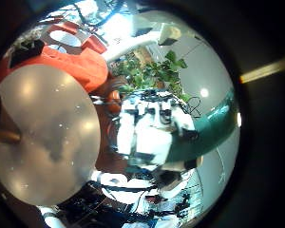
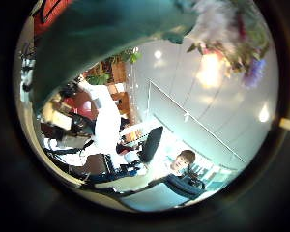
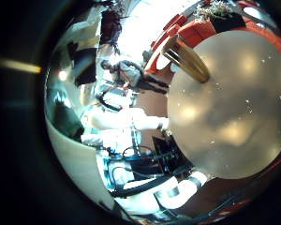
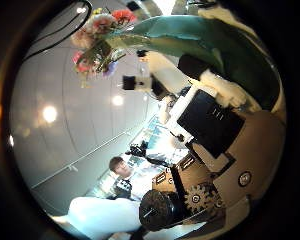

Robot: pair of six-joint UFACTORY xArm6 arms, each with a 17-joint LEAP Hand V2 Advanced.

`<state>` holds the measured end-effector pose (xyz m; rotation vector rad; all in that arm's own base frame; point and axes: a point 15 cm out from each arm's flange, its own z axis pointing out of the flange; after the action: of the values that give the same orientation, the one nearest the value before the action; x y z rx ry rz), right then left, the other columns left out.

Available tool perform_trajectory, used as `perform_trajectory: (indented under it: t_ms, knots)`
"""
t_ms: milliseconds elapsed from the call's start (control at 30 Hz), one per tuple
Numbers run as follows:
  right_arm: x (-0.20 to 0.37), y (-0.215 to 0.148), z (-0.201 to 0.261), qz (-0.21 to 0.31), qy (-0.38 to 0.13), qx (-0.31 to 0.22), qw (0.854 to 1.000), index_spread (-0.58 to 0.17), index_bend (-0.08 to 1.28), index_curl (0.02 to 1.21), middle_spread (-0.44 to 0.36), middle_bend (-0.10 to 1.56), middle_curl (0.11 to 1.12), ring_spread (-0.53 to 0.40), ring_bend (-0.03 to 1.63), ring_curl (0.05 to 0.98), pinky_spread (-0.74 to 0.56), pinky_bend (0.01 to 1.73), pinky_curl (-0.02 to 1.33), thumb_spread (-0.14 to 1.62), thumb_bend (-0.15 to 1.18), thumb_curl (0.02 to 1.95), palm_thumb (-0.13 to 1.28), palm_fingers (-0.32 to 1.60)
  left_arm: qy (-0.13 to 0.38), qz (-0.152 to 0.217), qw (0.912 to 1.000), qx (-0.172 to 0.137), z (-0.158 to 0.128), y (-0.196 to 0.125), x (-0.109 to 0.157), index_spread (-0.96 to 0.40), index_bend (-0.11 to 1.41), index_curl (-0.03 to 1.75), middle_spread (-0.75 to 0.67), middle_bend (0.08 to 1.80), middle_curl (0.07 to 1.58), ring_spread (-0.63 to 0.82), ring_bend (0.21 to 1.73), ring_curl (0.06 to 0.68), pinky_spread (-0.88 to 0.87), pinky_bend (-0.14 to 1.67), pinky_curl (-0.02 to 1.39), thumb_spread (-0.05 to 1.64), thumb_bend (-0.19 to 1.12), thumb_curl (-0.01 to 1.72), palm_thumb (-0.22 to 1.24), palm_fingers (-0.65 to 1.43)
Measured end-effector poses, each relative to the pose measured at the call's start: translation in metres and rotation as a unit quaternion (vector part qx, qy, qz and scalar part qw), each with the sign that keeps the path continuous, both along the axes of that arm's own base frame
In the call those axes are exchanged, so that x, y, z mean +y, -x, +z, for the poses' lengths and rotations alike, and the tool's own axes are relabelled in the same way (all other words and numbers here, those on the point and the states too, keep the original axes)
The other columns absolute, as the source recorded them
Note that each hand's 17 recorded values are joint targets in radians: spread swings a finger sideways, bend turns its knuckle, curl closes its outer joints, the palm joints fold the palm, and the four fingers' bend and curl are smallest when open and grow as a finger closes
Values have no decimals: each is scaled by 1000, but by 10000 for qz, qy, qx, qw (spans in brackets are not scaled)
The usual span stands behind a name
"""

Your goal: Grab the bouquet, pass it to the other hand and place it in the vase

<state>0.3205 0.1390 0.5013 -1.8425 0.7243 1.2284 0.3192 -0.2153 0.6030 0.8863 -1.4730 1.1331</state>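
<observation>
The bouquet's flower heads (image 4: 95, 40) show against the ceiling in the right thumb side palm view, at the end of a broad smooth band (image 4: 200, 40) that runs in from the edge. The same flowers (image 2: 232, 34) and band (image 2: 106, 39) lie close in the left thumb side palm view. The band is the bouquet's wrap. A hand (image 1: 152, 133) of black and white parts faces the left palm. The right hand's own finger parts (image 4: 220, 120) sit close to its camera. I make out a brown vase on the round table.
A round table top (image 1: 43, 123) lies below both palms and also fills much of the right little finger side palm view (image 3: 225, 103). Chairs (image 1: 81, 62) and leafy plants (image 1: 157, 71) stand beside it. A white arm (image 3: 122, 122) rises near the table.
</observation>
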Motion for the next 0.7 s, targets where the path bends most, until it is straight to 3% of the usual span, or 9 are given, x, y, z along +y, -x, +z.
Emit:
perform_trajectory:
  t_ms: [67,133,233,300,433,533,633,700]
  knots:
    - [4,0,-7,27,140,1,9999,-216,1196,872,-113,1413,767,-203,1442,741,-202,1238,926,877,52,1341,1130,1120,40,-57,9999,72,2,2,1,176,184,300,237,537,459,466,597,199,438,211,299,960,-23,326,238,407]
    - [6,-3,-12,6,242,12,9997,-216,1196,872,-117,1413,766,-203,1441,743,-202,1236,930,877,51,1347,1130,1120,62,-141,9998,148,2,5,-1,96,191,312,141,707,519,255,672,210,288,256,305,965,-14,332,269,704]
    - [6,-12,-20,-146,374,82,9992,-216,1198,872,-120,1413,765,-204,1439,745,-204,1230,938,880,38,1359,1116,1121,160,-253,9993,226,6,10,-4,-17,199,321,-3,764,593,-93,974,303,-3,559,394,1004,60,366,466,1177]
    - [4,-23,-24,-374,515,146,9979,-216,1197,871,-122,1412,766,-204,1439,746,-205,1228,942,883,17,1354,1089,1119,259,-227,9991,253,7,9,-3,-117,334,382,-99,829,680,-234,1117,383,-164,814,502,1024,165,430,688,1386]
    - [-13,-42,-31,-841,598,177,9945,-226,1156,867,-130,1370,760,-209,1411,742,-216,1243,940,911,-65,1262,898,1048,601,-134,9979,183,17,5,0,-289,620,517,-243,969,783,-348,1294,471,-328,1077,629,1031,214,505,841,1299]
    - [-31,-55,-35,-1198,639,191,9906,-249,1000,852,-132,1294,745,-211,1404,734,-242,1252,924,950,-56,1154,832,893,638,95,9979,15,19,-2,2,-385,770,608,-314,1067,837,-379,1381,510,-392,1175,688,1039,229,552,898,1225]
    - [-47,-63,-41,-1434,616,296,9873,-280,611,784,-131,1128,708,-211,1428,722,-334,1227,892,993,-45,997,755,399,698,408,9965,-225,32,-4,2,-448,872,686,-364,1142,874,-391,1443,537,-432,1225,733,1044,237,593,940,1167]
    - [-53,-67,-45,-1514,565,370,9862,-284,476,718,-121,1007,665,-200,1383,696,-325,1188,864,1000,-43,948,737,151,712,526,9956,-319,38,-5,7,-479,913,729,-385,1183,890,-388,1475,551,-455,1249,760,1049,234,617,951,1144]
